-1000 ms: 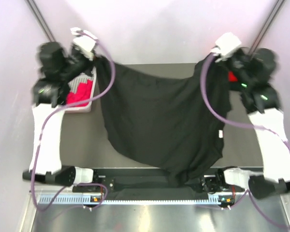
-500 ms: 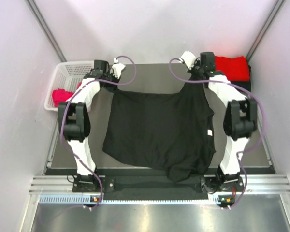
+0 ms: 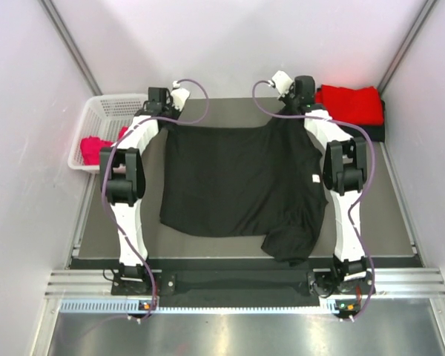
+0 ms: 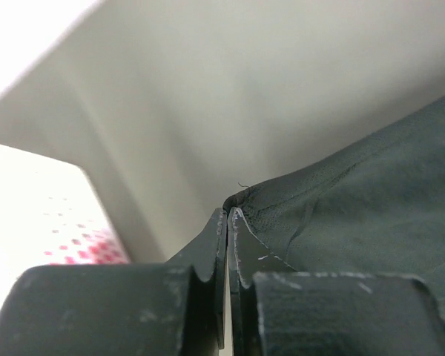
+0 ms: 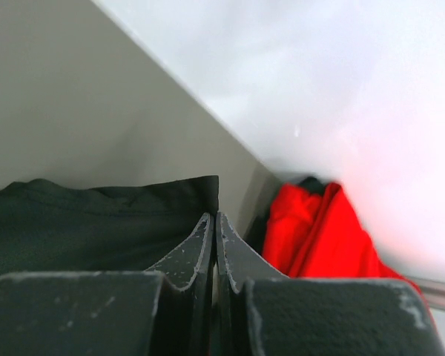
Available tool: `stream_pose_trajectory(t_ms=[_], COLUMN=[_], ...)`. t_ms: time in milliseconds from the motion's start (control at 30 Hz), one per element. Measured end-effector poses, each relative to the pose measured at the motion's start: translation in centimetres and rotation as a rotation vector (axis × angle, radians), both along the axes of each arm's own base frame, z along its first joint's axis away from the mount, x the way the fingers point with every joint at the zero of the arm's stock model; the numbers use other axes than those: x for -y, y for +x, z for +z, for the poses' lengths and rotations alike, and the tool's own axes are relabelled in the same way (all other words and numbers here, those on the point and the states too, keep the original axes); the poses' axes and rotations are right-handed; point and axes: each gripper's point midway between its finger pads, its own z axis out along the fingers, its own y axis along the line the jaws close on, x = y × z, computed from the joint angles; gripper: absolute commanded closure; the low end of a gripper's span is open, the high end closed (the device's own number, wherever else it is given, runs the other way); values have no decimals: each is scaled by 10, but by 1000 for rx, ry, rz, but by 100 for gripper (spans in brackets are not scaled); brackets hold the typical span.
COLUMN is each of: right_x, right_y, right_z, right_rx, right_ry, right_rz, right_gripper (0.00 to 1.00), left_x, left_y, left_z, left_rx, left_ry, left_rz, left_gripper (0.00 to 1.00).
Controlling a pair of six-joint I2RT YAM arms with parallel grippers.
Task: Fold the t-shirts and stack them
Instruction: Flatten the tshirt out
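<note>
A large black t-shirt (image 3: 237,178) with a small white tag (image 3: 312,176) lies spread on the table, its near right part bunched (image 3: 289,237). My left gripper (image 3: 167,122) is shut on its far left corner, which shows in the left wrist view (image 4: 241,200) at the closed fingertips (image 4: 228,211). My right gripper (image 3: 291,113) is shut on the far right corner; the right wrist view shows the black hem (image 5: 133,200) at the closed tips (image 5: 215,216). A folded red t-shirt (image 3: 348,104) lies at the back right, also seen in the right wrist view (image 5: 319,230).
A white lattice basket (image 3: 104,111) stands at the back left with pink-red cloth (image 3: 96,148) in it; its blurred wall shows in the left wrist view (image 4: 37,215). Black cloth (image 3: 378,126) lies under the red shirt. White walls close in the table's far and side edges.
Both arms have stretched forward and come down, carrying the black t-shirt from hanging in the air to lying flat on the table. Both grippers stay shut on its corners.
</note>
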Motion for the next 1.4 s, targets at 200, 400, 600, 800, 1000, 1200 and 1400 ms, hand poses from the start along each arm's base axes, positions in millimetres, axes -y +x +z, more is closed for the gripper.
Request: stream_pose_trajectory(t_ms=[200, 400, 600, 800, 1000, 1200, 1400], right_x=[-12, -19, -20, -22, -22, -20, -16], right_y=[26, 34, 37, 42, 44, 36, 15], right_z=[20, 14, -17, -32, -28, -30, -6], right_rx=[114, 150, 115, 112, 130, 111, 98], right_ry=[19, -6, -31, -43, -43, -48, -46], right_rz=[-10, 9, 16, 9, 3, 4, 5], right_gripper=[100, 100, 100, 100, 100, 100, 100], left_x=[-11, -13, -11, -11, -9, 2, 8], left_y=[24, 53, 74, 87, 95, 101, 92], left_z=[26, 43, 32, 28, 40, 68, 47], left_rx=[116, 218, 257, 283, 315, 363, 306], left_ry=[58, 80, 82, 97, 87, 36, 16], left_rz=[25, 21, 22, 11, 12, -20, -54], left_gripper=[100, 100, 100, 100, 100, 100, 100])
